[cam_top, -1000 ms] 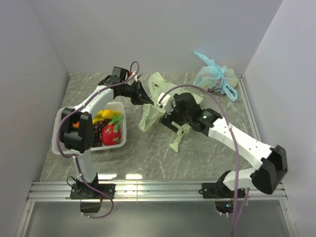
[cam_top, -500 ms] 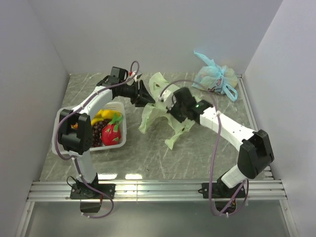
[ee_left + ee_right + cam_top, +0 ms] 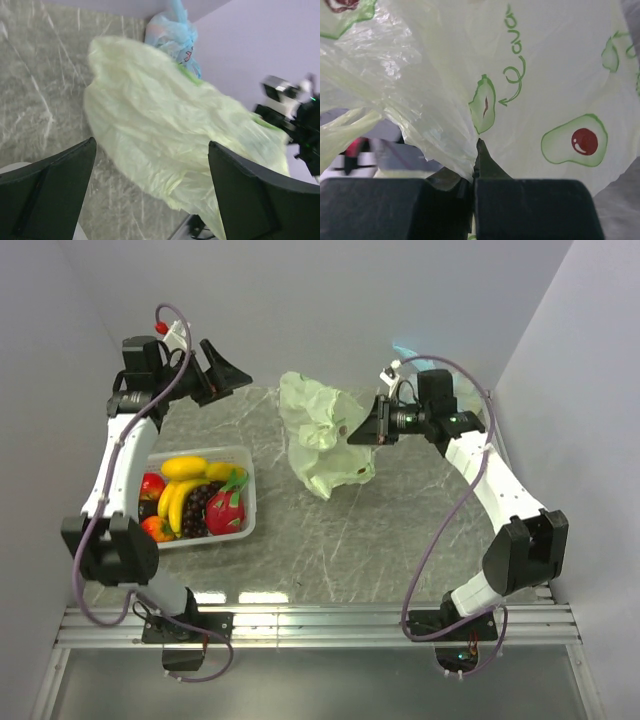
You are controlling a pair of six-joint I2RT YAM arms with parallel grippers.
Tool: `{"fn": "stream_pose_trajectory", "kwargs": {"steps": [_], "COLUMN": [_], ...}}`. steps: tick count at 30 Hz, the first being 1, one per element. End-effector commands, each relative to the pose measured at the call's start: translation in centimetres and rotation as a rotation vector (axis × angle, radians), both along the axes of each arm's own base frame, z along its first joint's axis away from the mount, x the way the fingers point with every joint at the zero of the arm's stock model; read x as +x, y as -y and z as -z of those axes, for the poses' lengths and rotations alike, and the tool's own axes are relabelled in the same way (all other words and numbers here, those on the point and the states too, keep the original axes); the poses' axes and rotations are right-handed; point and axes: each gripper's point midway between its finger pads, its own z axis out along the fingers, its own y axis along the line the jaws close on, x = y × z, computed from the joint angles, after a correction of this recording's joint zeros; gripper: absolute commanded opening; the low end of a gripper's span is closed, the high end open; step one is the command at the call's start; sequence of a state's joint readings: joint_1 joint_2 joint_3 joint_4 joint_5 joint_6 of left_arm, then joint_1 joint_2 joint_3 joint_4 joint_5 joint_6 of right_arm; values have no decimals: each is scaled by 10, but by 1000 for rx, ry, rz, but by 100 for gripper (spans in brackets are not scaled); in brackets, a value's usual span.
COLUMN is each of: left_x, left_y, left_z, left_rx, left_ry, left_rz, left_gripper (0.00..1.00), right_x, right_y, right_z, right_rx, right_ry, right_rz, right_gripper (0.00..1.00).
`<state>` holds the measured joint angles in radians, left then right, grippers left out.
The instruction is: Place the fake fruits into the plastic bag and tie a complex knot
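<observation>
The plastic bag (image 3: 322,440) is pale green with avocado prints and hangs crumpled above the table's middle. My right gripper (image 3: 362,432) is shut on its edge, and the wrist view shows the film pinched between the fingertips (image 3: 477,150). My left gripper (image 3: 236,374) is raised at the back left, open and empty, facing the bag (image 3: 160,115) from a distance. The fake fruits lie in a white basket (image 3: 252,495): bananas (image 3: 185,468), a dragon fruit (image 3: 225,511), grapes (image 3: 195,505) and an apple (image 3: 151,484). No knot is in view.
A tied light blue bag (image 3: 172,32) sits in the back right corner, mostly hidden behind my right arm in the top view. Walls close the table on the left, back and right. The basket stands near the left arm's base.
My left gripper let go of the bag, opened and swung up and back to the left. My right gripper shut on the bag and lifted it up and slightly back.
</observation>
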<state>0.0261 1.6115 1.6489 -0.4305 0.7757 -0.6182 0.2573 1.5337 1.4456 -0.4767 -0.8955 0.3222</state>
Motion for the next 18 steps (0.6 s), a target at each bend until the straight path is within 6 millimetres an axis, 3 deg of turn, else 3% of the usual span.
{"fn": "stream_pose_trajectory", "kwargs": {"steps": [1,2,3,4,5,7,9,12,13,15,16,18], "left_x": [-30,-36,-48,-55,-64,-87,-108,-135,-146,-156,-167,-172], "left_y": [2,0,-1,-1,0,7,15,40,59,75,93,105], "left_z": [-27,-17,-32,-31,-19,-23,-22,-19,-16,-10,-9,-7], "left_rx": [125,142,153,167,176,187,193,253,284,337,341,389], "left_ry": [180,173,245,272,267,330,375,453,506,551,585,683], "left_rz": [18,16,5,17,38,113,193,317,395,426,477,502], "left_gripper": [99,99,99,99,99,99,100,99,99,99,99,99], "right_x": [-23,-23,-26,-34,-35,-44,-44,-45,-46,-47,-46,-46], "right_y": [-8,-8,-7,-7,-7,-5,-4,0,0,0,0,1], "right_z": [-8,-5,-3,7,6,13,7,5,8,11,14,17], "right_rx": [156,163,178,204,231,280,314,279,272,275,272,264], "right_ry": [-248,-269,-299,-399,-410,-523,-520,-477,-476,-487,-492,-497], "right_rz": [28,48,55,81,85,109,112,129,129,131,138,146], "right_gripper": [0,0,0,0,0,0,0,0,0,0,0,0]}}
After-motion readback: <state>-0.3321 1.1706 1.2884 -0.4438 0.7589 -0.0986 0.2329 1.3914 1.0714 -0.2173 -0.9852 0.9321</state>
